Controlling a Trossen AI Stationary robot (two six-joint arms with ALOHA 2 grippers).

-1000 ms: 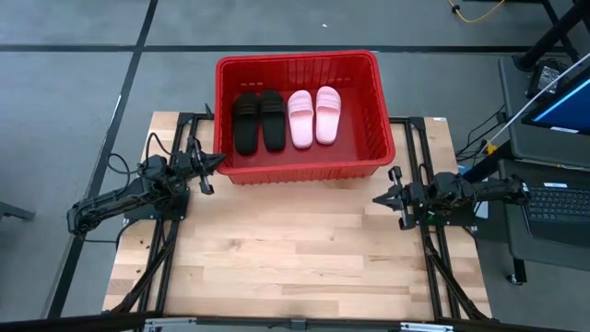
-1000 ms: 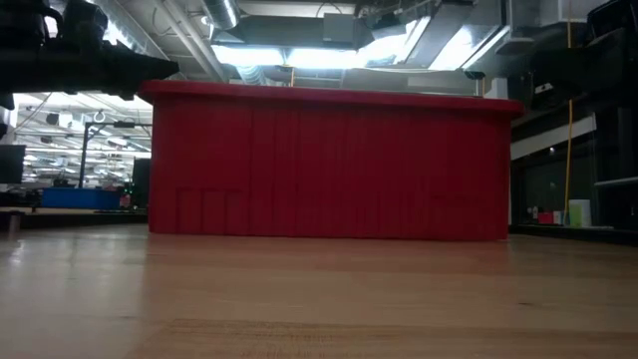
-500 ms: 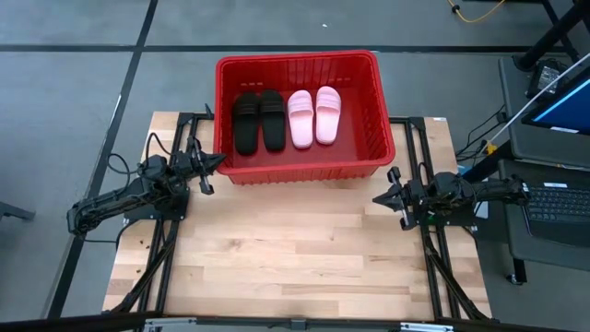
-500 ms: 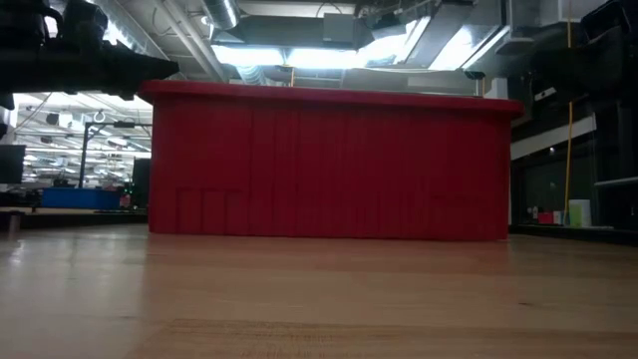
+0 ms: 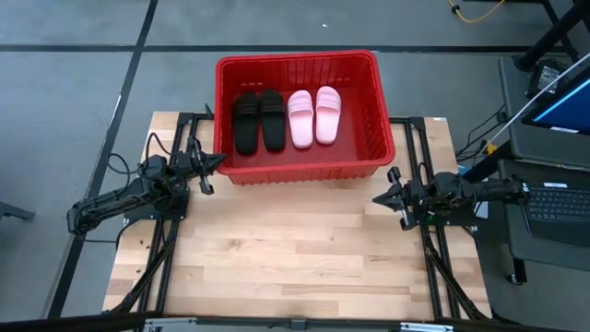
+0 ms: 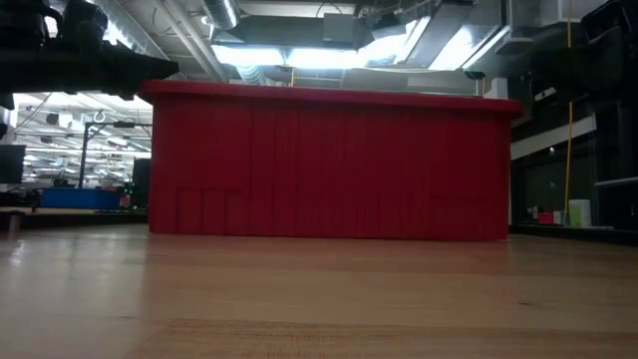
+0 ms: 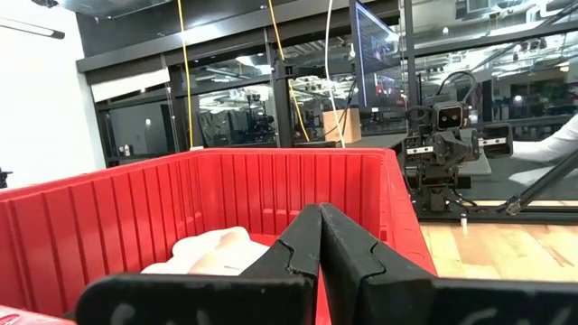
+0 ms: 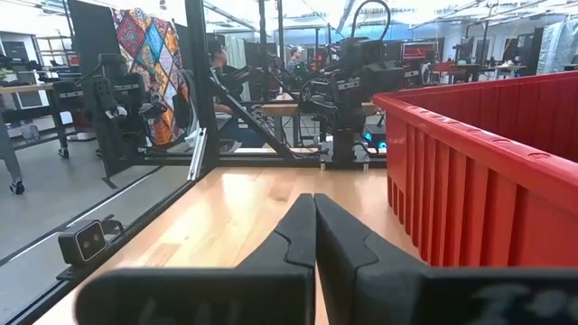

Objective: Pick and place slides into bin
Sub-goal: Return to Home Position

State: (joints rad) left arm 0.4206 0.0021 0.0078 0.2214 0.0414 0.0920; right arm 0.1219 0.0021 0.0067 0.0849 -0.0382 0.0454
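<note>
The red bin point(image 5: 300, 164) stands at the table's far middle, its base on the wood. On its floor lie two black slides point(image 5: 258, 121) side by side and two pink slides point(image 5: 314, 115) to their right. My left gripper point(image 5: 219, 160) is shut, empty, just left of the bin's near left corner, at rim height. My right gripper point(image 5: 377, 198) is shut, empty, off the bin's near right corner. In the left wrist view the fingertips point(image 7: 318, 209) meet before the bin's wall point(image 7: 135, 226), a pink slide point(image 7: 212, 250) inside.
Bare wooden table point(image 5: 295, 249) stretches from the bin to the near edge. The bin's near wall point(image 6: 329, 165) fills the low view. Black frame rails point(image 5: 433, 267) run along both table sides. A desk with a keyboard point(image 5: 560, 203) stands off the table's right.
</note>
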